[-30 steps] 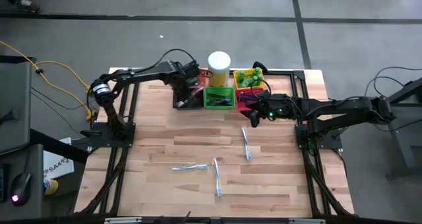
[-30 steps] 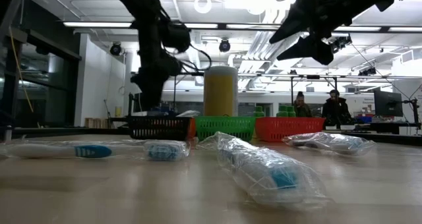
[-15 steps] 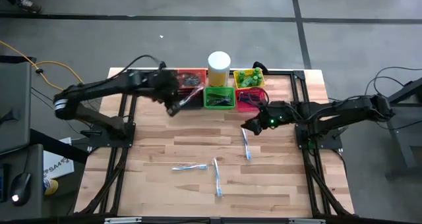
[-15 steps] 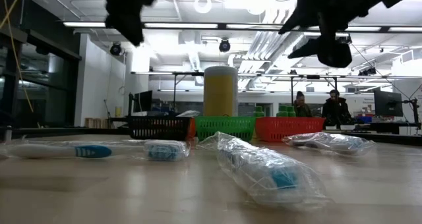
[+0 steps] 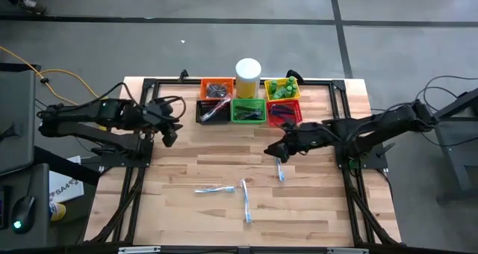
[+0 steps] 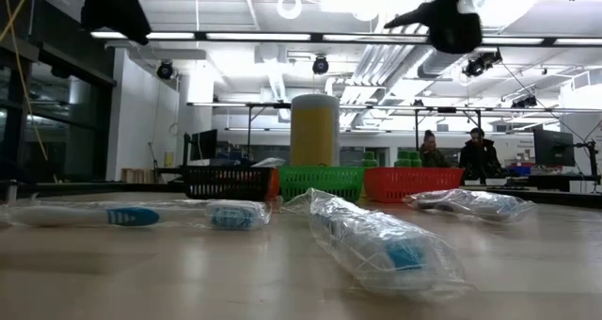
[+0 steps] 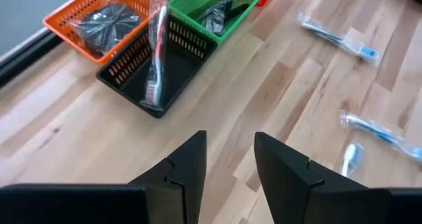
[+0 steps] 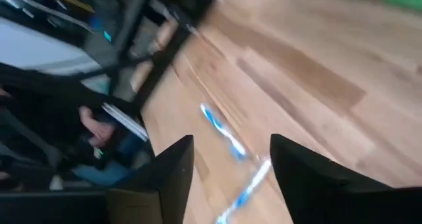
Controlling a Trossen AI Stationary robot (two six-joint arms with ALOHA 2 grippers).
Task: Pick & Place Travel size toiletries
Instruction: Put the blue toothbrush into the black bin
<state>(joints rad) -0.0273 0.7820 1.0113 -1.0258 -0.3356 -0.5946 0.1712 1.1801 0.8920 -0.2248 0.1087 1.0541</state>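
Hovering my right gripper (image 5: 272,152) above the nearest wrapped toothbrush (image 5: 278,164), fingers spread, gripping nothing. My left gripper (image 5: 169,137) waits parted and empty by the table's (image 5: 314,202) left edge, beside the black basket (image 7: 158,69), which holds one toothbrush (image 7: 157,59). Three wrapped toothbrushes lie on open wood: one below me, two (image 5: 212,189) (image 5: 246,202) nearer the front edge.

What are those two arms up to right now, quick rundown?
Left gripper open, empty, at the table's left edge. Right gripper open, empty, above a wrapped toothbrush. Two more toothbrushes loose on the table. Nothing in the way.
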